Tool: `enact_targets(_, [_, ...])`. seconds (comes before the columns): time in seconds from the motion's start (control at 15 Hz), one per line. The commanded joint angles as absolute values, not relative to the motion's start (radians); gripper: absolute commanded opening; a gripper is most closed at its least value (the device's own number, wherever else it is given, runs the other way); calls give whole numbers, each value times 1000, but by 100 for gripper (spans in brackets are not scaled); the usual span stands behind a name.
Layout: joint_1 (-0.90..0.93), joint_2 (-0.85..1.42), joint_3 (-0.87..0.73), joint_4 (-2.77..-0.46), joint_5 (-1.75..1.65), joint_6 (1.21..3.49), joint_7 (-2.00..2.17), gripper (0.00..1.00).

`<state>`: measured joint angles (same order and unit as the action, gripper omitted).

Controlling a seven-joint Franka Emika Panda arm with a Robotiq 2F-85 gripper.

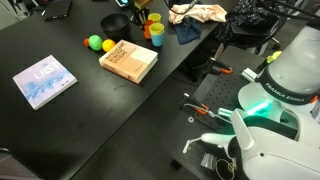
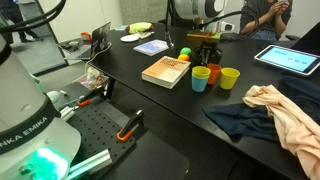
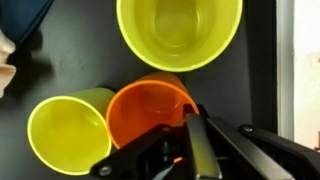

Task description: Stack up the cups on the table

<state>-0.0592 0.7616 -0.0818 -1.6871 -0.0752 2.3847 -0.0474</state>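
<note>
The table [image 1: 80, 115] is a wide black slab. Its near half is bare, and the working objects are grouped toward the far edge. The arm [image 2: 195, 12] reaches down over that group from above.

A brown book [image 2: 165, 70] lies flat just left of the cups. A heap of cloth [image 2: 265, 112], dark blue under peach, lies near them on the right. These two items bound the sideways room.

The cups stand upright, mouths up, in a tight cluster. In an exterior view they read left to right as blue cup [image 2: 200, 79], orange cup [image 2: 214, 73] and yellow cup [image 2: 230, 77]. The wrist view shows the orange cup [image 3: 148, 108] pressed against a yellow-green cup [image 3: 68, 130] on its left, with the yellow cup [image 3: 180, 30] just beyond it. The yellow-green cup can be seen nested in the blue cup in the exterior views.

The gripper [image 3: 192, 125] has its jaws drawn together on the orange cup's wall at the rim. As far as the wrist view shows, one finger is inside and one outside. A rim pinch suits a thin-walled cup because it leaves the base free to drop into another cup's mouth.

Judged step: pick of the orange cup, with the lift not yet made.

Clearance is tight at the sides, where the neighbouring rims are touching or nearly so. The open room is overhead, so a straight vertical lift should come before any sideways travel. Otherwise the yellow-green cup may be dragged or tipped.
</note>
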Motion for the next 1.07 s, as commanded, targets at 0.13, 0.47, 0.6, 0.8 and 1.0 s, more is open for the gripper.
enact_targets(0.13, [-65, 686, -70, -1692, -36, 2277, 9, 3])
enact_targets(0.47, [-52, 609, -76, -1709, -46, 2247, 38, 3])
enact_targets(0.6, [-45, 567, -81, -1722, -58, 2204, 43, 3])
enact_targets(0.8, [-39, 493, -87, -1760, -79, 2138, 44, 3])
enact_targets(1.0, [-43, 425, -80, -1820, -75, 2102, 44, 3])
